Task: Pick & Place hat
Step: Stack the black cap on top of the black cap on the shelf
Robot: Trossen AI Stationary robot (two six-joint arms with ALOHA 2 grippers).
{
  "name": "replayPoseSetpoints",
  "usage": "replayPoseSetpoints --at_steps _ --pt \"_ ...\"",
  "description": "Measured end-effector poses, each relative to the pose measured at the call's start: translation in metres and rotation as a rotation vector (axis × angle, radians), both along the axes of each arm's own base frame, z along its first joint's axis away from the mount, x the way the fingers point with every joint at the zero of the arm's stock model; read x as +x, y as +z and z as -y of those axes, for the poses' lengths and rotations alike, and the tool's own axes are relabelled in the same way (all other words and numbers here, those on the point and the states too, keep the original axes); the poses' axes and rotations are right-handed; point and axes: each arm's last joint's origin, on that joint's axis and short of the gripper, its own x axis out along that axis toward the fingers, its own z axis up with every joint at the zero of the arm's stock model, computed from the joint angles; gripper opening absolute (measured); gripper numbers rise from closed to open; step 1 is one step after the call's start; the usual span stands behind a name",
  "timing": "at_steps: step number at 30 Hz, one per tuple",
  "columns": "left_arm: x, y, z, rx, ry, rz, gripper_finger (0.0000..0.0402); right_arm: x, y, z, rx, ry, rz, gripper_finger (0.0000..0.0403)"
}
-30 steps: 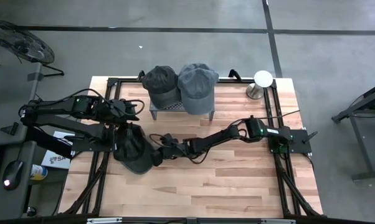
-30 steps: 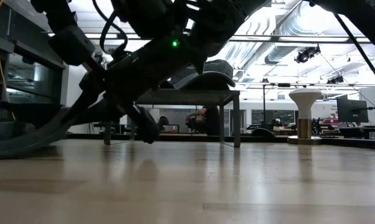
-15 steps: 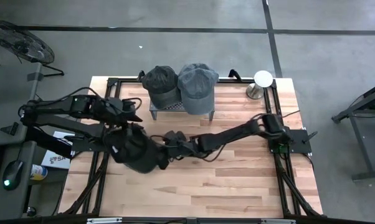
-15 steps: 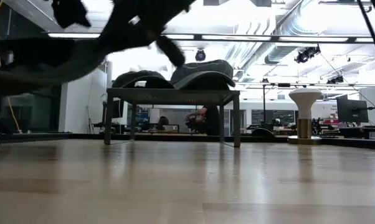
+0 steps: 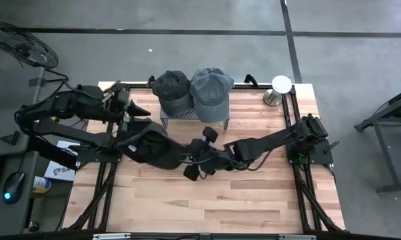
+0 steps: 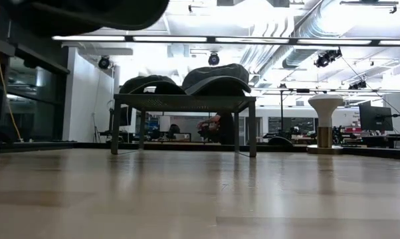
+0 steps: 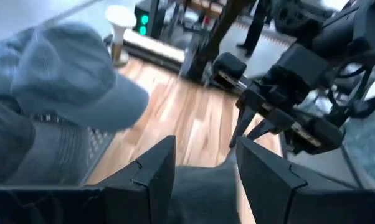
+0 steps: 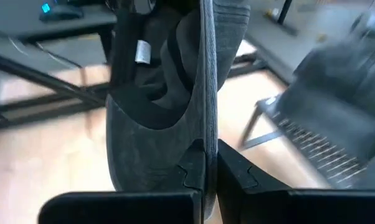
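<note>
From above you see the dark hat (image 5: 150,148) lifted over the table's left side, long axis toward the right gripper. Your right gripper (image 8: 207,163) pinches its brim; left gripper (image 7: 203,165) half-open and empty

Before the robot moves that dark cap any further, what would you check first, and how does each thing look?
1. Right gripper shut on the dark cap, pinching its brim: ok.
2. Left gripper off the cap: ok, half-open and empty.
3. Cap lifted clear of the table: ok, the low view shows it overhead.
4. Free room on the rack: not ok, the dark grey cap and the blue-grey cap cover its top.
5. White stand out of the way at the far corner: ok.
</note>
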Motion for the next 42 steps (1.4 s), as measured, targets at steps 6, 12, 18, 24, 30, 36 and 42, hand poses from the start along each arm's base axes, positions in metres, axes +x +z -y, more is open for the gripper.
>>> replayPoseSetpoints --at_steps 6,12,18,24,30,36,42 --pt "-0.008 0.019 -0.001 -0.058 0.046 0.099 0.0168 -0.009 0.033 -0.006 -0.318 0.041 -0.108 0.0007" --pt "-0.007 0.027 -0.002 -0.11 0.103 0.168 0.0168 -0.019 0.058 -0.005 -0.686 -0.027 -0.257 0.0007" --pt "-0.002 0.03 -0.004 -0.199 0.169 0.219 0.0168 -0.024 0.071 -0.004 -1.026 -0.159 -0.484 0.0007" --pt "0.002 0.04 -0.004 -0.283 0.206 0.329 0.0168 -0.026 0.074 -0.005 -1.272 -0.186 -0.764 0.0007" --pt "0.001 0.043 -0.008 -0.372 0.359 0.413 0.0168 -0.029 0.074 -0.015 -1.305 -0.143 -0.771 0.0007" --pt "0.001 0.043 -0.01 -0.461 0.443 0.443 0.0168 -0.031 0.074 -0.021 -1.315 -0.129 -0.765 0.0007" --pt "0.01 0.04 -0.01 -0.513 0.444 0.427 0.0168 -0.035 0.075 -0.029 -1.33 -0.105 -0.758 0.0007"
